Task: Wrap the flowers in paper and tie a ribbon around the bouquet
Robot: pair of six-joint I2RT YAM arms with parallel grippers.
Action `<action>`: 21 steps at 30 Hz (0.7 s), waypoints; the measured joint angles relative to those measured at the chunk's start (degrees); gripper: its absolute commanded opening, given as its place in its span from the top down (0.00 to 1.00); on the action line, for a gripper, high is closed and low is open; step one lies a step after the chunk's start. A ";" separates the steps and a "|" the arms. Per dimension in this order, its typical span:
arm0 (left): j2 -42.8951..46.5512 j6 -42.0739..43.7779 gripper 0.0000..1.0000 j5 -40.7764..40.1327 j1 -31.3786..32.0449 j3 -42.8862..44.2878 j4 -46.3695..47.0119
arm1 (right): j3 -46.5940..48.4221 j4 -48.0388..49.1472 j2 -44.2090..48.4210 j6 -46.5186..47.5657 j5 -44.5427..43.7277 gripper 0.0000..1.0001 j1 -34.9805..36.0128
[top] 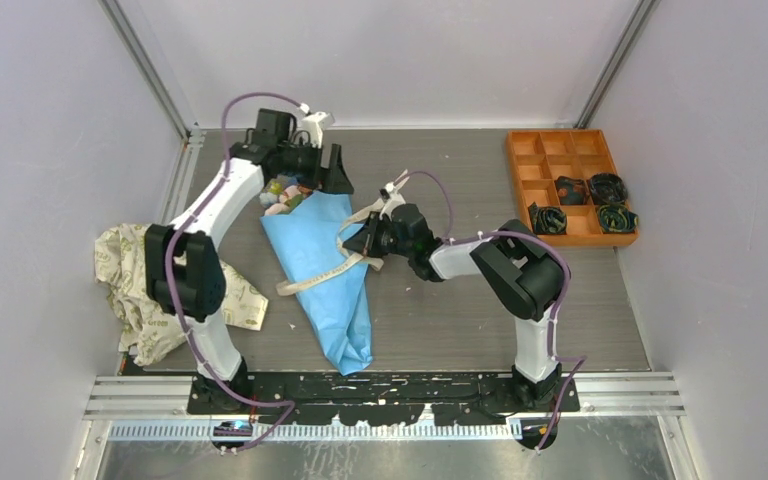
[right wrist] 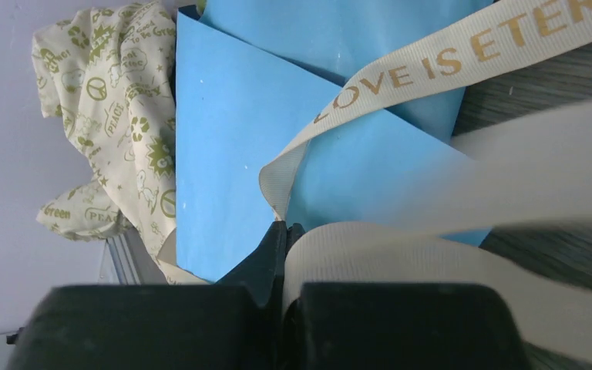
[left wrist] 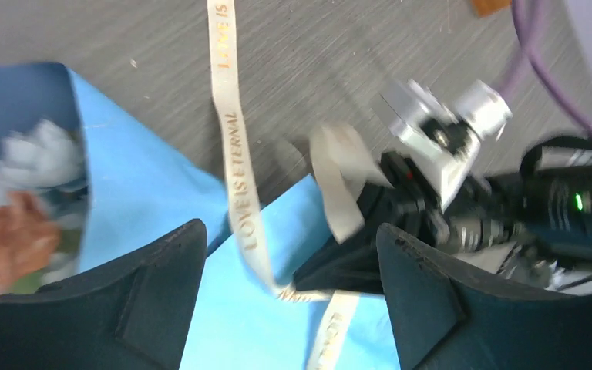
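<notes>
One flat, ribbed beige ribbon across a smooth light-blue paper cone.

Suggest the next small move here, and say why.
Probably the right gripper should draw the ribbon taut across the bouquet. Its jaws are shut on the ribbon, which lies slack and looped there, while the left gripper hangs open, holding nothing.
</notes>
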State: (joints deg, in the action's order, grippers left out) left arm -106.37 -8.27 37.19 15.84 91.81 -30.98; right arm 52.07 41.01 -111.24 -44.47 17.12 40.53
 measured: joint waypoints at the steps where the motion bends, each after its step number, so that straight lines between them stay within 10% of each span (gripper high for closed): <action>1: 2.60 6.25 0.31 0.37 -0.83 -0.24 -1.51 | 1.11 -2.47 0.00 -0.92 0.20 0.99 -0.31; 4: 7.32 16.94 0.42 2.27 -1.51 -1.60 -3.74 | 3.61 -6.58 0.00 -3.04 1.07 0.99 -0.72; 12: 16.35 61.02 0.15 -0.24 8.61 -11.85 -17.79 | 9.03 -12.74 -0.98 -8.59 3.63 0.99 -2.99; 21: 6.47 76.50 0.15 -3.58 10.64 -15.26 -14.40 | 12.20 -16.33 -4.04 -13.42 4.02 0.99 -5.20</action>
State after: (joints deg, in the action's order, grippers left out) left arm -99.90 68.23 33.61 26.48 76.55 -45.39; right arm 64.27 24.69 -115.28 -57.89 21.15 35.33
